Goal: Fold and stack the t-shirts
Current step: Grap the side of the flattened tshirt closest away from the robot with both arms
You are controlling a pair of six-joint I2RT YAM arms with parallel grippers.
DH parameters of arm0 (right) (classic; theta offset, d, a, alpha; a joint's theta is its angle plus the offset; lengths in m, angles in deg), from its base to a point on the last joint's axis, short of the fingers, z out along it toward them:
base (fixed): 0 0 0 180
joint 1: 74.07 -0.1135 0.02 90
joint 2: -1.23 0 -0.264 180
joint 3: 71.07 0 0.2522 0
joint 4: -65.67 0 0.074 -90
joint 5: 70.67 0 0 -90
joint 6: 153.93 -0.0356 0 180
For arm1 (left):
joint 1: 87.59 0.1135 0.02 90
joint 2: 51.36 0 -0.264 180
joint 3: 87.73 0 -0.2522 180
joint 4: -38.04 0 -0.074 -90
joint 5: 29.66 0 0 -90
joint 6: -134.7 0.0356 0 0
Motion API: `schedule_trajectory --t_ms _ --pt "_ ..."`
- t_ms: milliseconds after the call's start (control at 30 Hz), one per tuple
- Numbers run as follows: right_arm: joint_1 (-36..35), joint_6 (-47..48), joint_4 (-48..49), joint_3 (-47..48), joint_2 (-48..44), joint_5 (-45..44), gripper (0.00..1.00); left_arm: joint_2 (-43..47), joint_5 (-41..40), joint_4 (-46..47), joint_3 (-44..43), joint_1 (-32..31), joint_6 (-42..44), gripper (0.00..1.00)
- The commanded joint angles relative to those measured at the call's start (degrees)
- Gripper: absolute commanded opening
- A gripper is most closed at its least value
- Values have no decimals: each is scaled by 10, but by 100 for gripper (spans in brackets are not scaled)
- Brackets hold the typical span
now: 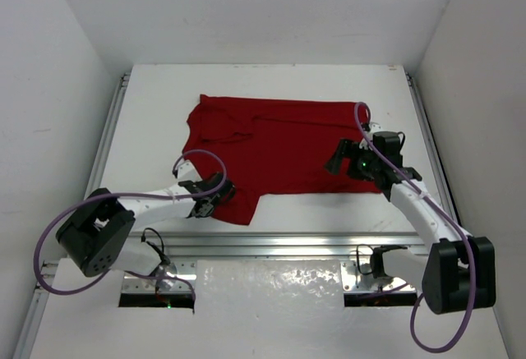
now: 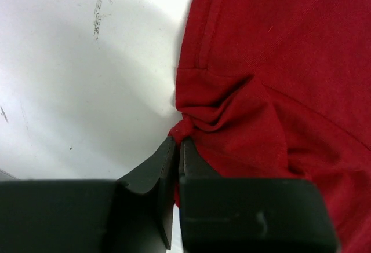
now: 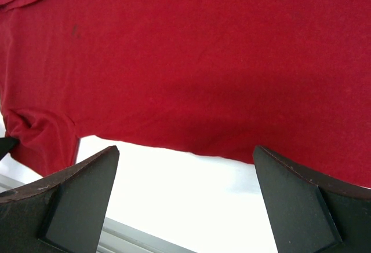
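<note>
Top external view: the dark red t-shirt [image 1: 279, 149] lies spread across the middle of the white tabletop [image 1: 156, 104], mostly flat, with loose folds toward its left end. One flap reaches toward the tabletop's near edge, stopping short of the metal rail [image 1: 288, 248] that runs along that edge.

At the left side of that flap, the left gripper [image 1: 218, 193] sits low on the cloth. From the left wrist view its 2 jaws are pressed together with only a thin line between them, and a small bunch of red fabric at the shirt's edge is pinched at their tips. Creases fan out from that pinch into the cloth, and bare tabletop lies to the left of it.

Nearer the tabletop's right edge, the right gripper [image 1: 341, 155] is over the shirt's right part. Its 2 jaws stand wide apart and have hold of nothing; the right wrist view shows the shirt's near hem and bare tabletop between them.
</note>
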State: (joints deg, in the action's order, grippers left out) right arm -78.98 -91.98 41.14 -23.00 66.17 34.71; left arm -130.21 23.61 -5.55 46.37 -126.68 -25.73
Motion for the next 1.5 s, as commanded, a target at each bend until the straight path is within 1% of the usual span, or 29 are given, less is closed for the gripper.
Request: schedule_trajectory --t_ms 0,33,100,133,167,200,233,367,400,467,567,633,700,733,800,833,933,967,1033,1133,1200,1333,1367,1433,1467 --pt "2 10 8 2 -14 -26 99 0 28 -11 16 -10 6 0" --pt "2 10 1 4 -11 -69 99 22 25 -28 12 -12 5 0" --pt "2 3 -30 14 4 -128 99 62 18 -50 2 -20 4 0" --pt "9 -1 -47 15 10 -186 99 76 17 -57 -3 -23 6 0" --pt "16 -4 -51 15 13 -207 99 89 11 -65 -13 -27 7 0" --pt "30 -14 -53 14 18 -220 99 114 10 -72 -17 -34 8 0" --pt "64 -19 -57 13 29 -227 99 126 2 -87 -26 -35 9 0" --pt "107 -43 -49 -1 50 -279 98 188 -20 -111 -35 -42 16 0" --pt "114 -46 -45 -8 53 -279 97 213 -22 -107 -34 -42 22 0" --pt "125 -47 -29 -21 52 -285 95 234 -18 -95 -28 -43 43 0" --pt "145 -49 -8 -35 52 -277 92 256 17 -59 -16 -43 73 0" --pt "161 -47 0 -36 67 -249 82 261 32 -40 -6 -42 78 0" --pt "169 -51 1 -35 97 -244 69 269 46 -24 1 -43 79 0" --pt "170 -51 15 -39 101 -244 60 273 57 -16 11 -43 83 0" --pt "169 -52 29 -48 104 -245 56 285 65 3 19 -44 93 0" --pt "170 -53 40 -49 104 -245 52 287 71 7 24 -45 104 0" --pt "170 -48 43 -44 113 -239 46 289 71 3 22 -44 114 0" --pt "170 -46 45 -45 116 -235 39 291 69 1 20 -44 115 0" --pt "170 -46 48 -48 120 -225 32 296 60 -8 17 -44 115 0" --pt "170 -51 64 -69 120 -219 31 301 51 -11 14 -44 118 0" --pt "170 -52 65 -67 126 -219 31 301 48 -15 12 -45 118 0" --pt "170 -58 59 -62 144 -207 27 299 41 -21 12 -45 112 0" --pt "170 -59 56 -61 142 -211 16 298 40 -25 11 -45 110 0" --pt "170 -67 43 -65 127 -222 4 297 39 -30 8 -45 108 0" --pt "170 -71 37 -69 118 -232 0 297 36 -32 5 -44 108 0"
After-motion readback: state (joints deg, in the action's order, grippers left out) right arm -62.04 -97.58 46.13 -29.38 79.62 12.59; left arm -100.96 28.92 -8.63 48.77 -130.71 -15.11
